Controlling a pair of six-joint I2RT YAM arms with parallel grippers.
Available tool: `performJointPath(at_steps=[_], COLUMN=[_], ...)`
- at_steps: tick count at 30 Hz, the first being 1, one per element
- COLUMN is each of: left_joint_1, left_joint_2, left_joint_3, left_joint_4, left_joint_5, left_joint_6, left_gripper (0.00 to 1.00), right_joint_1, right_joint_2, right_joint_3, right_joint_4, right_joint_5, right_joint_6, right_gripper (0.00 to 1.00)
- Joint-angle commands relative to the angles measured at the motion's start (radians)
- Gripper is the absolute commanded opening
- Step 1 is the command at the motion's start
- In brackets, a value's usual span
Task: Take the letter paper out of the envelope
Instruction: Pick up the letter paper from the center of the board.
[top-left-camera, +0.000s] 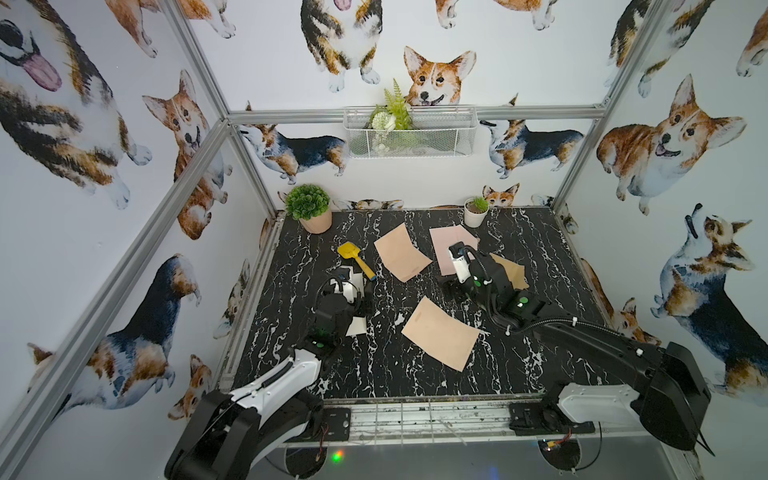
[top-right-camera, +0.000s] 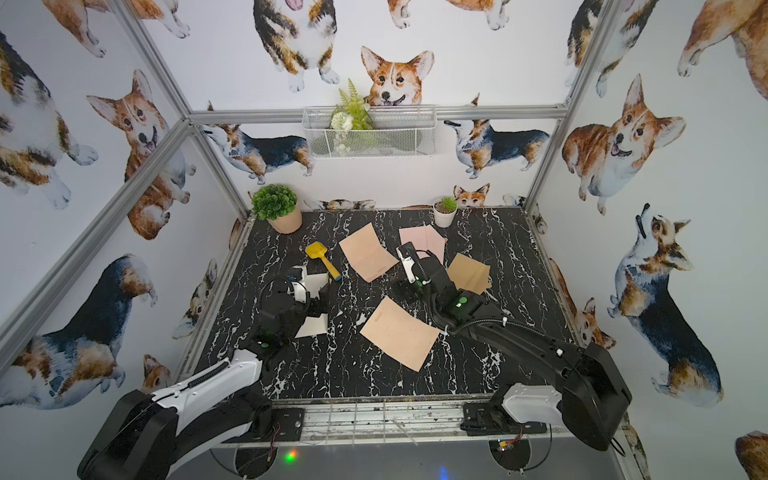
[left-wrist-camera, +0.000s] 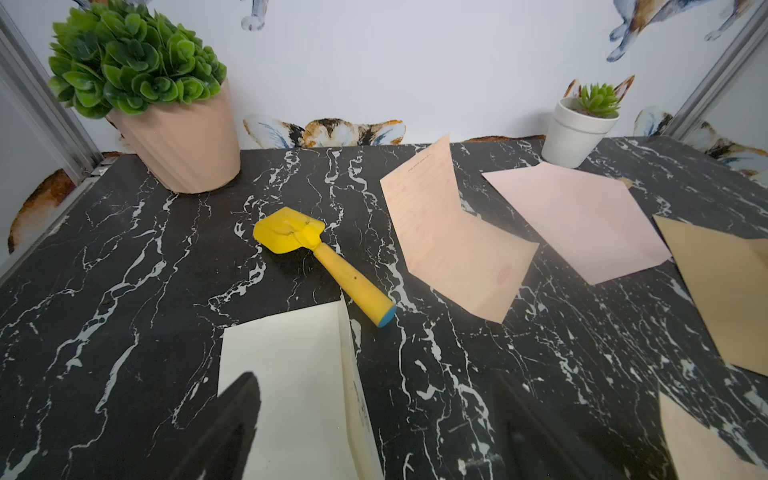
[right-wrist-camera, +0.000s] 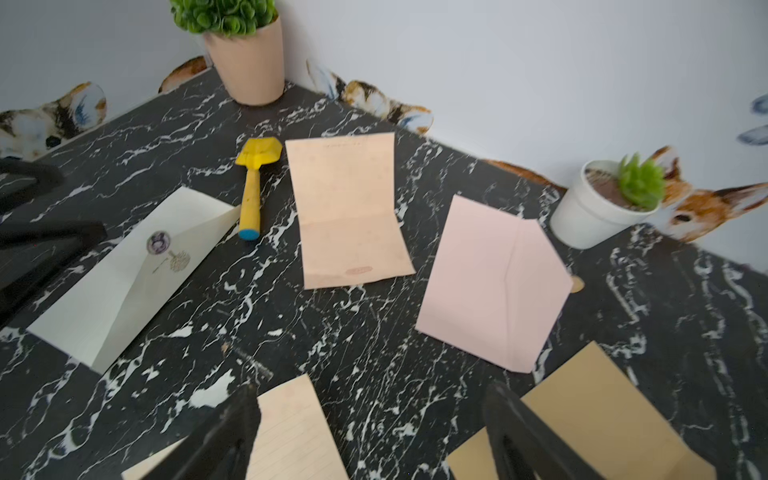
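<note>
A cream envelope (left-wrist-camera: 291, 365) with a round sticker (right-wrist-camera: 160, 242) lies flat on the black marble table (top-left-camera: 374, 374), at its left. My left gripper (left-wrist-camera: 374, 378) hangs open just above it, one finger (left-wrist-camera: 239, 411) over the envelope and nothing between the jaws. Any letter paper inside this envelope is hidden. My right gripper (right-wrist-camera: 372, 390) is open over bare table, between a flat peach letter paper (right-wrist-camera: 291, 432) and a brown envelope (right-wrist-camera: 582, 419). A pink envelope (top-left-camera: 451, 245) lies with its flap open. A second peach letter paper (top-left-camera: 401, 253) stands half folded.
A yellow toy shovel (top-left-camera: 355, 259) lies beside the cream envelope's far end. A green plant in a peach pot (top-left-camera: 311, 212) stands at the back left, a small white pot (top-left-camera: 476, 212) at the back right. A wire basket (top-left-camera: 409, 133) hangs on the back wall.
</note>
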Motion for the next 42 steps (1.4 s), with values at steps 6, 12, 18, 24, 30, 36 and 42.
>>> performJointPath(at_steps=[6, 12, 18, 24, 30, 36, 42], left_joint_1=[0.000, 0.000, -0.001, 0.000, 0.000, -0.001, 0.000], left_joint_2=[-0.013, 0.023, 0.049, 0.087, 0.096, 0.095, 0.083], left_joint_3=[-0.020, -0.005, -0.009, 0.005, 0.007, 0.006, 0.002], left_joint_4=[0.034, 0.033, 0.052, 0.057, 0.060, 0.060, 0.060], left_joint_5=[-0.041, -0.026, -0.021, -0.017, -0.017, -0.017, -0.023], left_joint_6=[-0.009, -0.010, -0.012, -0.010, -0.010, -0.011, -0.012], left_gripper=[0.92, 0.92, 0.93, 0.93, 0.93, 0.93, 0.93], right_joint_1=[-0.090, -0.275, -0.450, -0.408, -0.354, -0.304, -0.266], right_joint_2=[0.171, 0.258, 0.416, 0.526, 0.601, 0.661, 0.679], right_joint_3=[0.080, 0.054, 0.107, 0.179, 0.221, 0.243, 0.224], right_joint_4=[-0.245, -0.145, -0.030, -0.091, -0.108, -0.098, -0.073], right_joint_5=[-0.407, -0.946, -1.195, -1.118, -1.057, -1.048, -1.059], right_joint_6=[0.102, -0.016, 0.017, -0.049, -0.077, -0.075, -0.069], right_gripper=[0.90, 0.94, 0.89, 0.87, 0.87, 0.86, 0.84])
